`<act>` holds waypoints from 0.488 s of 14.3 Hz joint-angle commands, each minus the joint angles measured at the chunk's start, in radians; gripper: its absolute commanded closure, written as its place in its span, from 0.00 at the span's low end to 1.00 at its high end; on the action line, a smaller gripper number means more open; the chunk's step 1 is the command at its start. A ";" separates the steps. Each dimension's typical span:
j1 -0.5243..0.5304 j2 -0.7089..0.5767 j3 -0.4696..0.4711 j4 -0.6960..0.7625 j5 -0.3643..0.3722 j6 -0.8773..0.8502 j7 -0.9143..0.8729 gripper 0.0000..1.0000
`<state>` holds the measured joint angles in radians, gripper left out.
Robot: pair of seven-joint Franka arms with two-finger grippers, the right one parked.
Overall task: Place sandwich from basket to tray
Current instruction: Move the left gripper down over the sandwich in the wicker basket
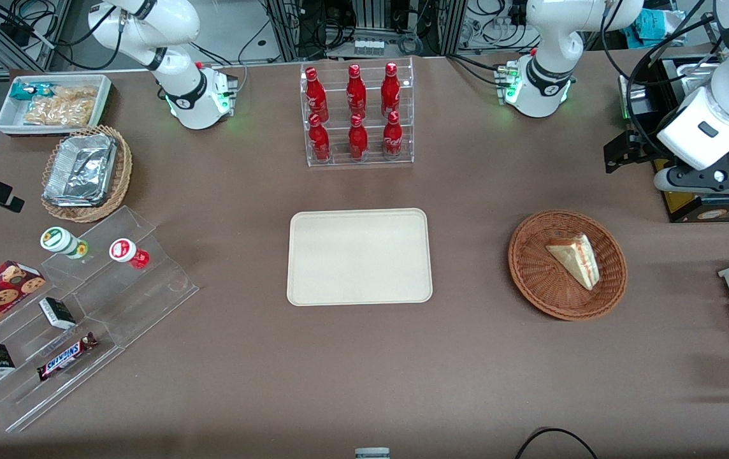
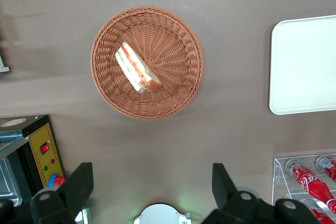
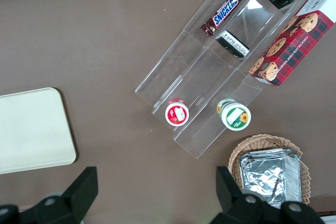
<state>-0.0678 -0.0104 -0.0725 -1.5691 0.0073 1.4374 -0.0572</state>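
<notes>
So the sandwich is lying in the reddish-brown wicker basket, cut edge with the red and green filling showing. The cream tray sits well apart from it toward the parked arm's end, nothing on it. Farther from the camera, the left arm's gripper hangs high above the table with fingers spread wide, holding nothing.

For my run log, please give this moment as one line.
left arm's claw: open, high above table | triangular white-bread sandwich: in round reddish-brown wicker basket | cream rectangular tray: empty
</notes>
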 commanded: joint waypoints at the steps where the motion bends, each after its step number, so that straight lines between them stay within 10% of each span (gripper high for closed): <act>1: -0.010 -0.003 0.014 0.006 -0.003 -0.025 0.007 0.00; 7: -0.007 0.027 0.016 -0.198 0.006 0.154 0.000 0.00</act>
<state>-0.0676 0.0166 -0.0662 -1.6765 0.0085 1.5084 -0.0572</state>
